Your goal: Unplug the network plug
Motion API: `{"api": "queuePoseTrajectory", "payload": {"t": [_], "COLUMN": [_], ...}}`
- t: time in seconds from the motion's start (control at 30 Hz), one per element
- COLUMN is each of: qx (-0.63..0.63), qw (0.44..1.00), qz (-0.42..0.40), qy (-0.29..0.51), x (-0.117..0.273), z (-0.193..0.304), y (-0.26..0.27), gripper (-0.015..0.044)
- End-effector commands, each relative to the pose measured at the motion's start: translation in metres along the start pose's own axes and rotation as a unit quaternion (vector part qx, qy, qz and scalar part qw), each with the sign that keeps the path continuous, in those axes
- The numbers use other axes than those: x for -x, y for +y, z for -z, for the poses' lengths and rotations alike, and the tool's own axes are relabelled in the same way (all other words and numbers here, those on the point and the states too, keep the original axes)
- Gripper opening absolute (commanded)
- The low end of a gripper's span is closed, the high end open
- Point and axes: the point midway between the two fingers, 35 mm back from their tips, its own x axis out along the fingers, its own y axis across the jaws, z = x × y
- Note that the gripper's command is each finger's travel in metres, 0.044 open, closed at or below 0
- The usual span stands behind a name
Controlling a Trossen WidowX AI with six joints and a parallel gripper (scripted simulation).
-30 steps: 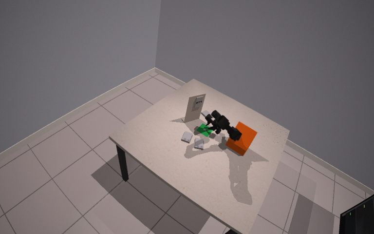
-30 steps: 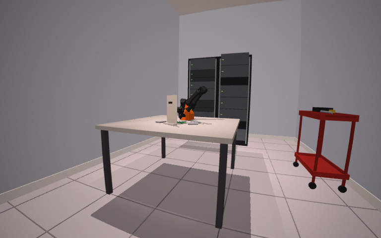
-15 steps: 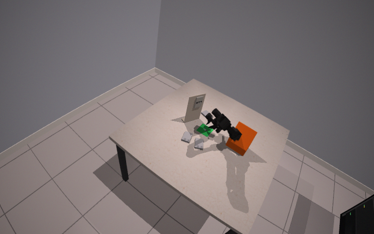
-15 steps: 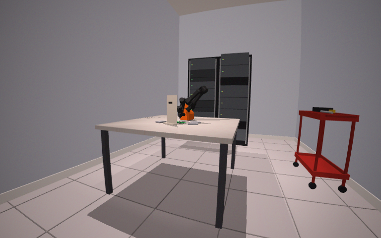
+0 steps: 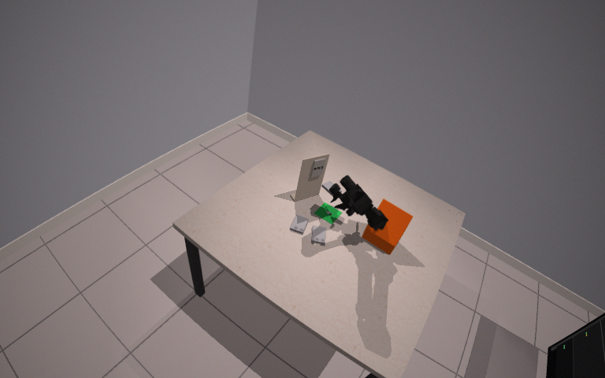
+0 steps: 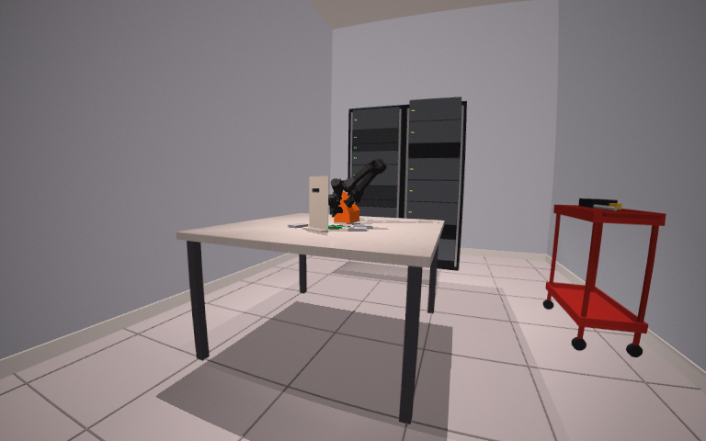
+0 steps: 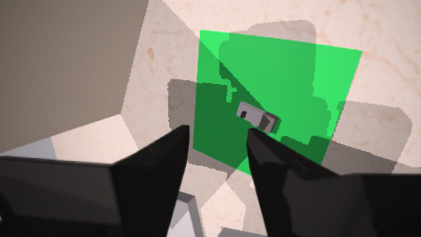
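Note:
The small grey plug [image 7: 257, 115] lies on the table inside the green marked square [image 7: 296, 66] [image 5: 334, 210], out of the socket. My gripper [image 7: 218, 134] is open with nothing between its fingers. In the wrist view the right fingertip appears just below and left of the plug, with the hand above the table. The upright beige panel [image 5: 306, 179] [image 6: 318, 206] stands beside the square, its grey socket block [image 5: 317, 174] high on the face towards the arm. The plug's tab is too small to make out clearly.
Two light grey boxes [image 5: 298, 224] [image 5: 318, 235] lie on the near side of the square. Another grey box [image 5: 328, 186] lies behind, partly hidden by the hand. The arm's orange base [image 5: 398, 224] [image 6: 346, 215] stands across from the panel. A red cart [image 6: 609, 215] stands away from the table.

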Motion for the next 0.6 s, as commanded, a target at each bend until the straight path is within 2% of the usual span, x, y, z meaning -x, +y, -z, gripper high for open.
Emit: {"api": "queuePoseTrajectory", "payload": {"t": [0.0,0.57], "qx": [0.003,0.003], "qw": [1.000,1.000], "qz": [-0.001,-0.001], "qy": [0.002,0.002], "x": [0.004,0.017], "z": [0.000,0.000], "y": [0.004,0.012], "gripper": [0.0156,0.0156]}}
